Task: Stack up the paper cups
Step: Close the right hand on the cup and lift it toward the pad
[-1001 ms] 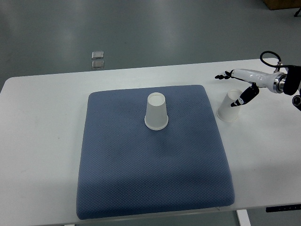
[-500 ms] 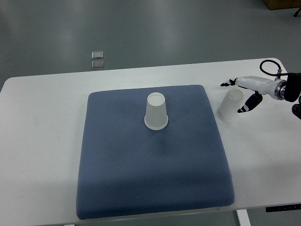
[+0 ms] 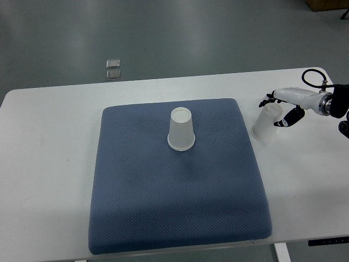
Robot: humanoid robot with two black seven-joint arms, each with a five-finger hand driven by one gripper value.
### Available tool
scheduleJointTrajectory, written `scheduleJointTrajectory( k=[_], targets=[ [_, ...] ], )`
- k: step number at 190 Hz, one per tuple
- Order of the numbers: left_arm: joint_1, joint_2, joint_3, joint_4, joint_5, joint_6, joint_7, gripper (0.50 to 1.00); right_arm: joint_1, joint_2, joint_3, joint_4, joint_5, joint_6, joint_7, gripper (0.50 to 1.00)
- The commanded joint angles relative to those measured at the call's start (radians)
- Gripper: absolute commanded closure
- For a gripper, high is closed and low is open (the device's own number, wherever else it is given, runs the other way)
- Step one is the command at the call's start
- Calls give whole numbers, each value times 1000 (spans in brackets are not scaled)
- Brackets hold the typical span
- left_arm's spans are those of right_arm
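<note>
Blue, dimpled fabric covers the mat (image 3: 180, 180) that fills the near and middle part of the white table (image 3: 49, 164); its near edge lies close to the table's front edge. The mat is roughly square with rounded corners and lies flat.

On the far half of that mat, near its centre line, one white paper cup (image 3: 181, 129) stands upside down, wide rim on the fabric, narrow base uppermost. It stands apart from everything else and nothing touches it.

To the right, off the mat and on the bare table top just beside the mat's far right corner, a second white paper cup (image 3: 266, 123) also stands inverted, and it appears tilted, its base leaning toward my arm. My right hand (image 3: 282, 108) reaches in from the right edge at this level. Its white palm sits above and behind the cup's base, with dark fingertips (image 3: 265, 100) on the far side and a dark thumb (image 3: 290, 118) on the near right side. The digits are curled around the cup's upper end and appear to touch it. I record this as a grasp being closed on the cup, though how firm the contact is I cannot confirm. A black cable (image 3: 312, 75) loops over my wrist.

Beyond the table's far edge, on the grey floor (image 3: 218, 33), two small square metal plates (image 3: 113, 69) lie one behind the other.
</note>
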Motion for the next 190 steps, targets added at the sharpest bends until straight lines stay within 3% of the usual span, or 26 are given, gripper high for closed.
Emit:
scheduleJointTrajectory(
  k=[1,40,112,142,190],
  targets=[
    [1,0,0,0,0,0,0,500,0,0,0,0,-1,0,-1,842],
    [0,0,0,0,0,0,0,500,17,-14,5,9,4,-24,-1,906],
    [1,0,0,0,0,0,0,500,49,-26,69,167,45,-60,5,901],
    [0,0,0,0,0,0,0,500,69,-28,69,259,122,-41,5,891],
    [0,0,0,0,0,0,0,500,115,-11,75,357,166,57,5,887]
  ],
)
